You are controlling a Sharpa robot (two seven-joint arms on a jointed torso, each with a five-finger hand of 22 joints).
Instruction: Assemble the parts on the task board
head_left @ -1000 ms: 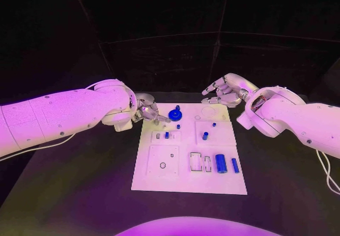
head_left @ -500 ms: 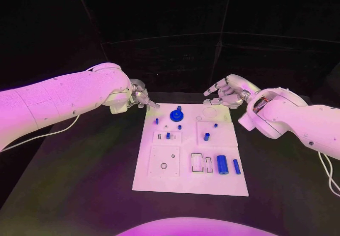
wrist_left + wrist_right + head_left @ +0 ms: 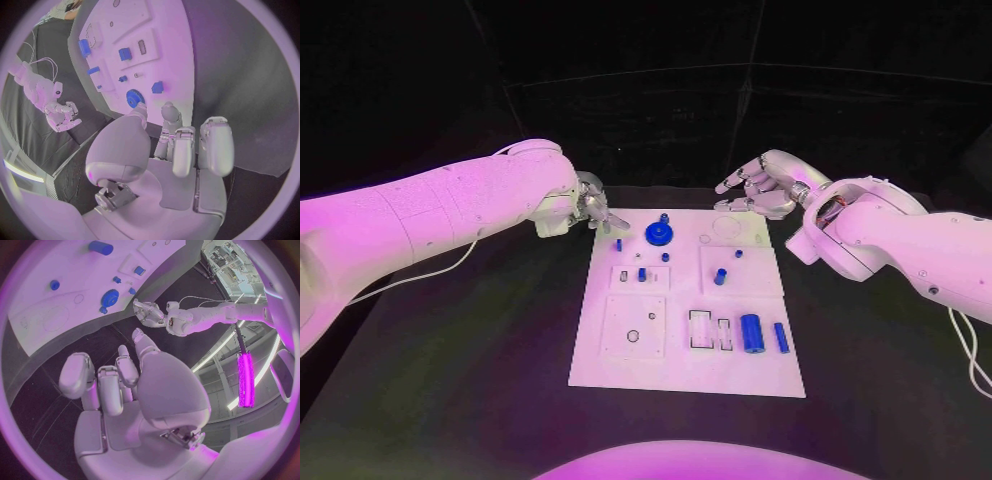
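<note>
The left robot hand (image 3: 593, 212) is coming down just off the board's (image 3: 635, 370) far left corner, at about 11 o'clock from the board's middle. In the left wrist view its fingers (image 3: 215, 145) are curled in toward the palm with nothing between them, so it carries no part. The right robot hand (image 3: 759, 190) hangs over the far right corner, at about 1 o'clock, fingers loosely spread and bare, also holding nothing.

Nearest the left robot hand, at 12 o'clock on the board, stands the blue gear (image 3: 658, 236), apparently already seated. A small peg (image 3: 619, 244) sits just beside it toward the left edge. Further in, toward the middle, several short blue pieces stand in their blocks, among them one upright peg (image 3: 720, 277). At about 5 o'clock lie a cylinder (image 3: 751, 334) and a thinner bar (image 3: 780, 338), side by side, just beside the empty outlined slots (image 3: 708, 330). They look loose and are likely waiting to be fitted.

The left robot hand is moving down at the far end, while the right one is parked there, probably to leave the board uncovered for the head camera. The near half of the board and the table (image 3: 459, 380) around it offer open room on every side. A reach to the loose pieces would pass over the standing pegs, so height matters there.
</note>
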